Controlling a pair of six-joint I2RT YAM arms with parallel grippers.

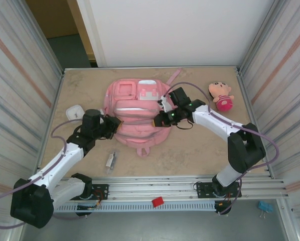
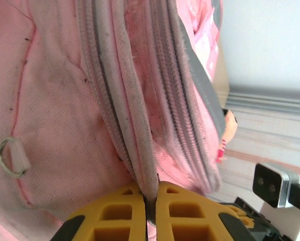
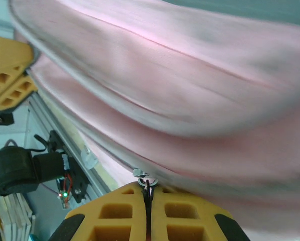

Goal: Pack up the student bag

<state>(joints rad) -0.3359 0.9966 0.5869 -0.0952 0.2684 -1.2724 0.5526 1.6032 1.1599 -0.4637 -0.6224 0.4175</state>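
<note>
The student bag [image 1: 135,108], a large pink backpack, lies flat in the middle of the table. My left gripper [image 1: 115,123] is at its left side. In the left wrist view the yellow fingers [image 2: 115,213] are shut on a grey-piped zip edge of the student bag [image 2: 54,125]. My right gripper [image 1: 157,119] is at the bag's right side. Seen from the right wrist, it [image 3: 148,193] is shut on a small metal zip pull [image 3: 146,176] under the pink fabric of the student bag [image 3: 190,100].
A small doll in a pink dress [image 1: 221,95] lies at the back right. A white object [image 1: 75,111] sits left of the bag, and a small clear-wrapped item [image 1: 110,160] lies near the front edge. Pale striped walls close in both sides.
</note>
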